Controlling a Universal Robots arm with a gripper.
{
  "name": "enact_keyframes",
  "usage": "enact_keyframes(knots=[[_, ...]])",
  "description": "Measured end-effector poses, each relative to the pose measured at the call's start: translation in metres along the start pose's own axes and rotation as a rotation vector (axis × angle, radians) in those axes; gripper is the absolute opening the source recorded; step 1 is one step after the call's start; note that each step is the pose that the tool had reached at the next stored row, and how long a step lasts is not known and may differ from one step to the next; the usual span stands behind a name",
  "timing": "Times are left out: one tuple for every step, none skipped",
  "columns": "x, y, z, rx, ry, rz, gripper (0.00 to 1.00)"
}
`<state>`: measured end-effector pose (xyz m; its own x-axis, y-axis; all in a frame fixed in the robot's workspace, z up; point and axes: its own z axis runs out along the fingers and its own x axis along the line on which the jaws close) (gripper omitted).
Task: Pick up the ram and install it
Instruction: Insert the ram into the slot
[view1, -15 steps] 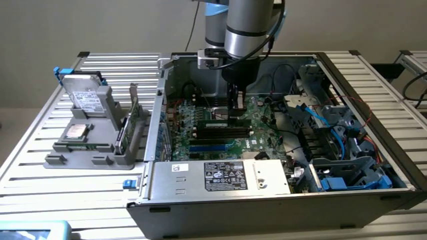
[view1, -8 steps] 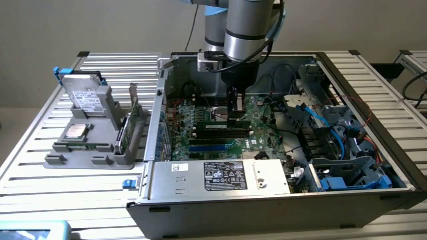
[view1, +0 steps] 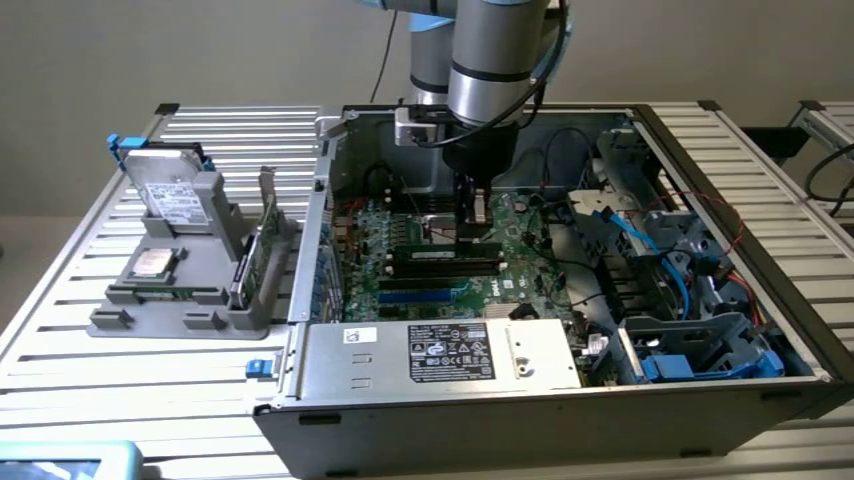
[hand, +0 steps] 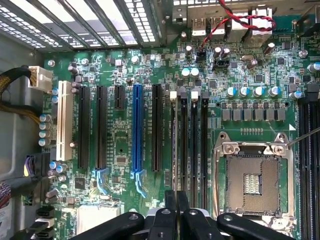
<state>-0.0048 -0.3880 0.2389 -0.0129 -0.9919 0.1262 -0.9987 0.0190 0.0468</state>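
Hanging inside the open computer case (view1: 327, 200), the claw (view1: 467, 236) (hand: 177, 194) has its fingers pinched nearly together on the upper edge of the ram (view1: 430, 250).

- The ram lies lengthwise straight under the claw, along the black memory slots (hand: 192, 145). Cannot tell whether it is seated.
- Flanking the claw are the bare CPU socket (hand: 252, 180) on one side and the blue expansion slot (hand: 137, 127) on the other.
- The power supply (view1: 534, 355) sits on the camera's side of the claw. Its black-and-white label (view1: 451, 352) has print too small to read.
- The board lettering is illegible except for "DELL".
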Motion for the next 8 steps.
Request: enact_keyframes(knots=[[0.0000, 0.0001, 0.0001, 0.0001, -0.0001, 0.000, 0.13], [-0.0001, 0.0002, 0.0005, 0.0002, -0.0006, 0.000, 0.13], [-0.0002, 0.0004, 0.0011, 0.0006, -0.0007, 0.000, 0.13], [-0.0003, 0.0008, 0.0015, 0.0015, -0.0005, 0.000, 0.13], [-0.0003, 0.0011, 0.0020, 0.0024, -0.0004, 0.000, 0.13], [-0.0004, 0.0015, 0.0024, 0.0035, -0.0004, 0.001, 0.13], [-0.0004, 0.0015, 0.0026, 0.0048, -0.0002, 0.001, 0.13], [-0.0004, 0.0014, 0.0029, 0.0059, -0.0002, 0.001, 0.13]])
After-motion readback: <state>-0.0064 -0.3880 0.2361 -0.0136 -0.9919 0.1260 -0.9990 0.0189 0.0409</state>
